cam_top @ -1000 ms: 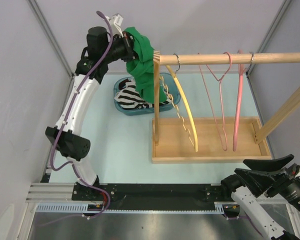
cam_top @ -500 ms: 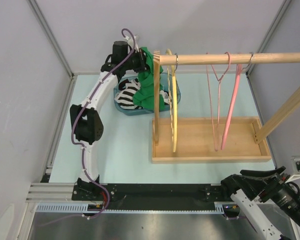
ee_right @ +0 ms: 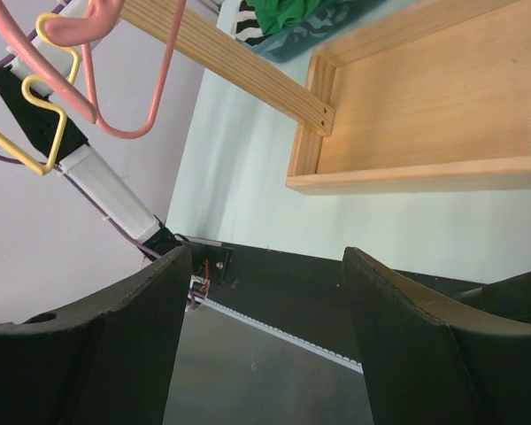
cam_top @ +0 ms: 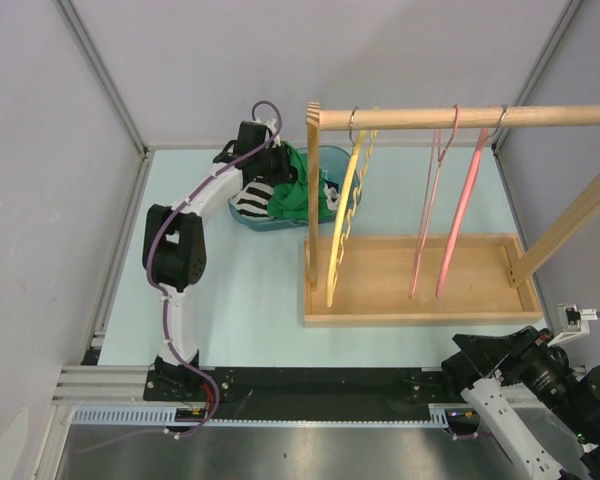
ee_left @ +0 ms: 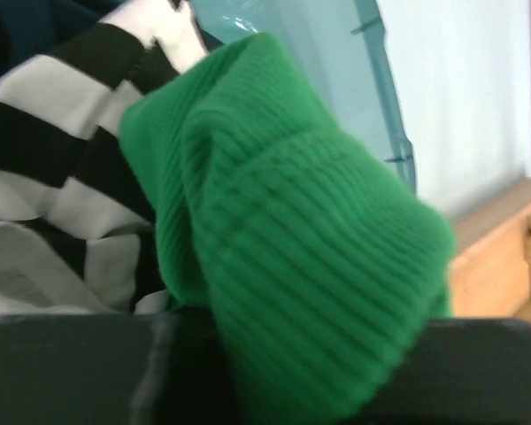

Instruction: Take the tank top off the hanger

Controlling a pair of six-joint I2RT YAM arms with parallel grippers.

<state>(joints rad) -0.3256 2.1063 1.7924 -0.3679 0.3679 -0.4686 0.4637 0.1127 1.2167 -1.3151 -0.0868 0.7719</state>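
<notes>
The green tank top (cam_top: 302,186) hangs off my left gripper (cam_top: 278,166) over the teal basket (cam_top: 341,160) at the back, left of the rack post. In the left wrist view the ribbed green fabric (ee_left: 283,239) fills the middle of the frame, pinched between the dark fingers (ee_left: 80,367). The yellow hanger (cam_top: 342,212) hangs bare on the wooden rail (cam_top: 430,117), tilted. My right gripper (cam_top: 485,350) is open and empty at the near right edge, far from the rack; it also shows in the right wrist view (ee_right: 265,266).
A black-and-white striped garment (cam_top: 252,197) lies in the basket, also in the left wrist view (ee_left: 53,133). Two pink hangers (cam_top: 426,222) hang on the rail, tilted. The wooden tray base (cam_top: 420,312) sits under the rail, with a slanted brace (cam_top: 575,215) at right.
My left gripper has come down from above the rail's left end to the basket, carrying the green tank top. The hangers have swung leftwards at the bottom. The right arm has drawn back slightly.
</notes>
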